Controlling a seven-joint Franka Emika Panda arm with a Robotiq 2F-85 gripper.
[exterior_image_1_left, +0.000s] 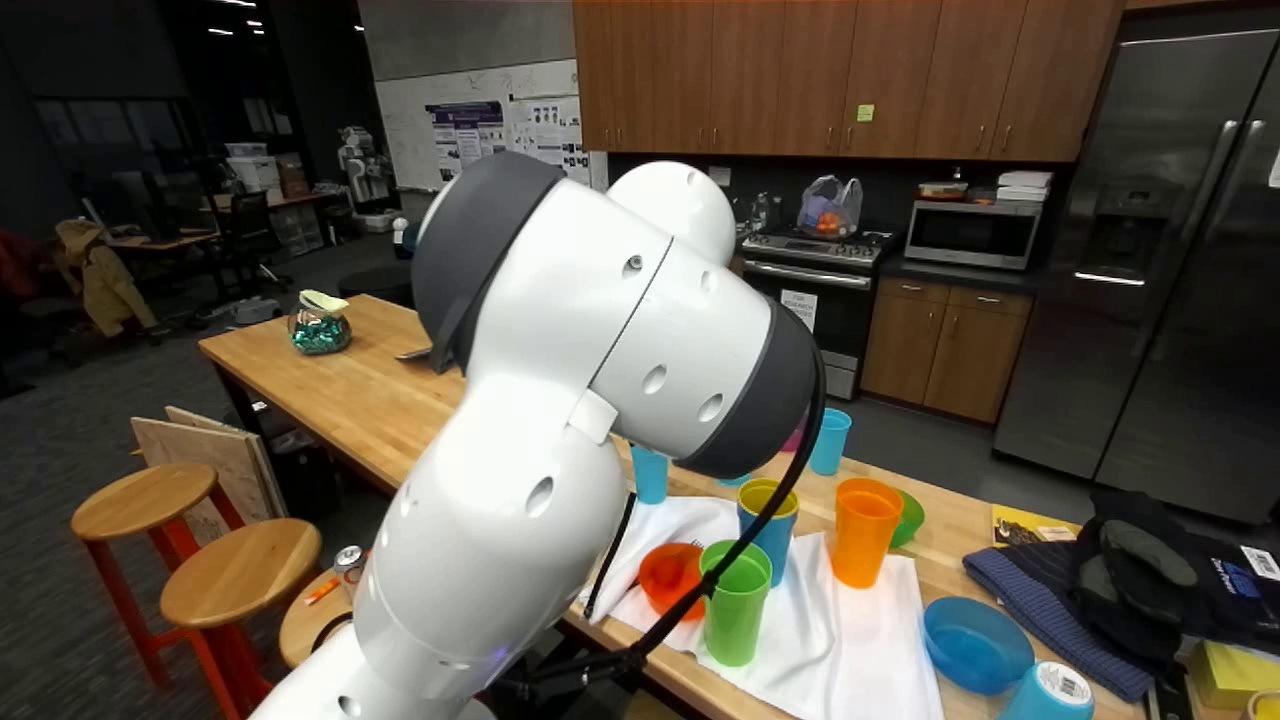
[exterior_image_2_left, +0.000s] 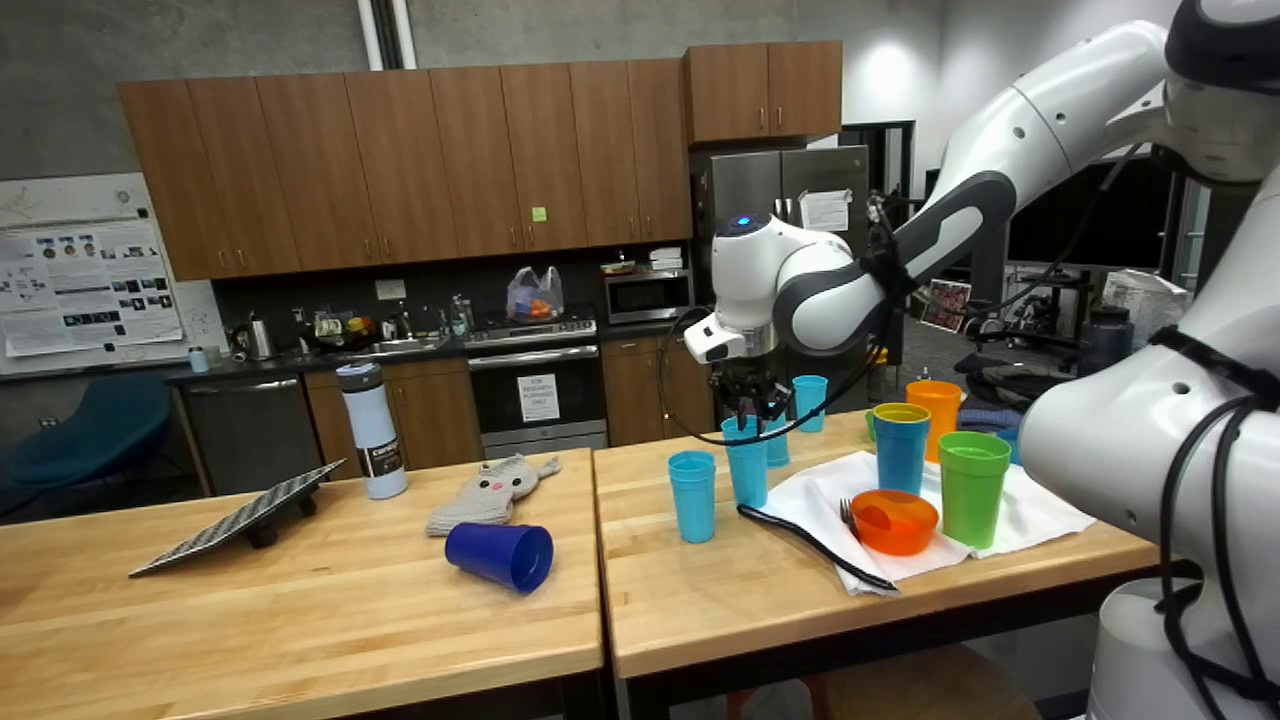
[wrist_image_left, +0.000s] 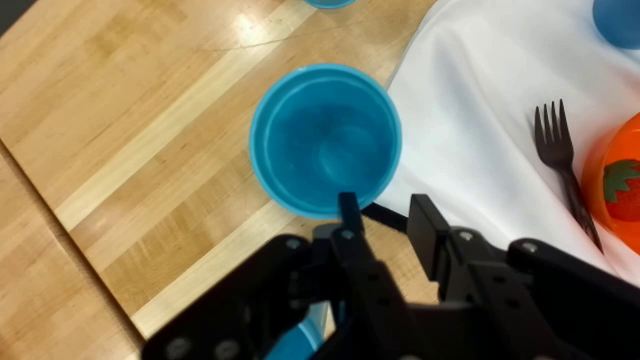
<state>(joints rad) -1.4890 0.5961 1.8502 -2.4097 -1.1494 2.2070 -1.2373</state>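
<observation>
Blue cup (wrist_image_left: 325, 140) is overhung at rim by the claw (wrist_image_left: 384, 202), partly spread, nothing gripped; alignment judged in hand, lowering called for.

Navy cup (exterior_image_2_left: 490, 553) lying sideways, end effector (exterior_image_2_left: 748, 412) near cyan cup (exterior_image_2_left: 748, 474)

Light-blue tumbler (wrist_image_left: 325, 140), mouth up on the wooden tabletop (wrist_image_left: 165, 165). Round, stepped rim; wall tapers toward the foot; inside reads deeper blue, floor visible. Sits at the margin of the white cloth (wrist_image_left: 465, 90); contact unclear. Black strap (wrist_image_left: 387, 218) ends close to its foot. In an exterior view, a similar cup (exterior_image_2_left: 692, 495) stands near, another cup (exterior_image_2_left: 778, 447) just behind.
</observation>
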